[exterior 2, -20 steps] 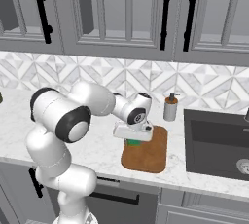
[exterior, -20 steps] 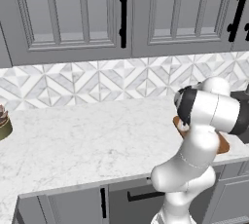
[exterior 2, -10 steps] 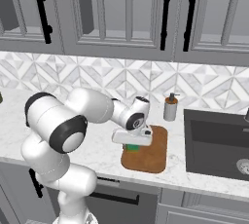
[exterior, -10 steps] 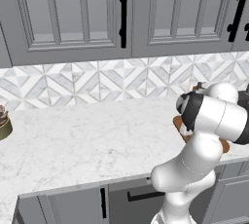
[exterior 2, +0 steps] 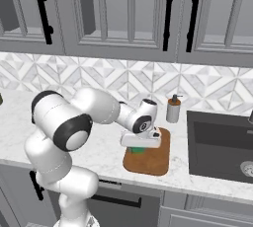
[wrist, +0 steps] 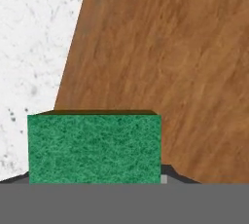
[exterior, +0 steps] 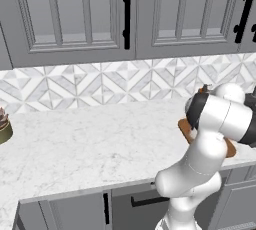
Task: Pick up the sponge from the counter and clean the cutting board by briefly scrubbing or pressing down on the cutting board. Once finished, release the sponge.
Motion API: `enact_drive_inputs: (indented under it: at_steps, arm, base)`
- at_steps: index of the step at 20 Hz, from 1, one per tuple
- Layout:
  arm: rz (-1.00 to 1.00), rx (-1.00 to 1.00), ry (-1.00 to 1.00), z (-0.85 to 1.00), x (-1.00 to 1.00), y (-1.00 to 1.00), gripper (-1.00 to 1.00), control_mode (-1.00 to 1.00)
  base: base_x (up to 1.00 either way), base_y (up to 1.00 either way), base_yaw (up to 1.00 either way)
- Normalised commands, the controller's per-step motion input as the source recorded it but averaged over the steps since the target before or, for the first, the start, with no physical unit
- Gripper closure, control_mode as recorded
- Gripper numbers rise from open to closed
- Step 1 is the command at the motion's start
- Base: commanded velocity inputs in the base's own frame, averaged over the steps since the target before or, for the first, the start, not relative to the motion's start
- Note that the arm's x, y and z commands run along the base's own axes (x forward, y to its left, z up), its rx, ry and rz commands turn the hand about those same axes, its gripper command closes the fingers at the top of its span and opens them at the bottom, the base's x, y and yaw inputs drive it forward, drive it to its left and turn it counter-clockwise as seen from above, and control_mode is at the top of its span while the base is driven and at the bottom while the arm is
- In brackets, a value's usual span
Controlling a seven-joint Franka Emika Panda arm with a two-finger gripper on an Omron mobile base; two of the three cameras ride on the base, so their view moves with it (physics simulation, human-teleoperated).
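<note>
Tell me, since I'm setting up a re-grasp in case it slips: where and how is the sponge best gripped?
Grip the sponge across its two short side faces, coming straight down from above. It is a small rectangular block held between the gripper's fingers over the cutting board near the board's edge by the counter, and its sides are parallel.

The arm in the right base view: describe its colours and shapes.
The arm has glossy white, rounded, tube-like links with dark grey to black bands at the joints. A dark round disc sits on the wrist. The tool hangs from a flat white hand block. No cables show, but the disc has a small light marking.
</note>
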Motion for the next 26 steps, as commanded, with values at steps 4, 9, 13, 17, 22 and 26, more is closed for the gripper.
enact_drive_inputs:
  at_steps: [4,9,13,17,22,26]
  arm:
    - [0.00,-0.05,0.00,-0.06,-0.36,-0.60,1.00,-1.00]
    - [0.00,-0.03,0.00,-0.01,-0.73,-0.54,1.00,-1.00]
    - [0.00,-0.01,0.00,-0.09,-0.56,-0.60,1.00,-1.00]
    - [0.00,0.00,0.00,-0.16,-0.28,-0.63,1.00,-1.00]
    - [0.00,0.00,0.00,-0.13,-0.14,-0.51,1.00,-1.00]
    - [0.00,0.00,0.00,-0.02,-0.11,-0.16,1.00,-1.00]
  base:
    - [0.00,0.00,0.00]
    - [0.00,0.00,0.00]
    - [0.00,0.00,0.00]
    - [0.00,0.00,0.00]
    - [0.00,0.00,0.00]
    - [0.00,0.00,0.00]
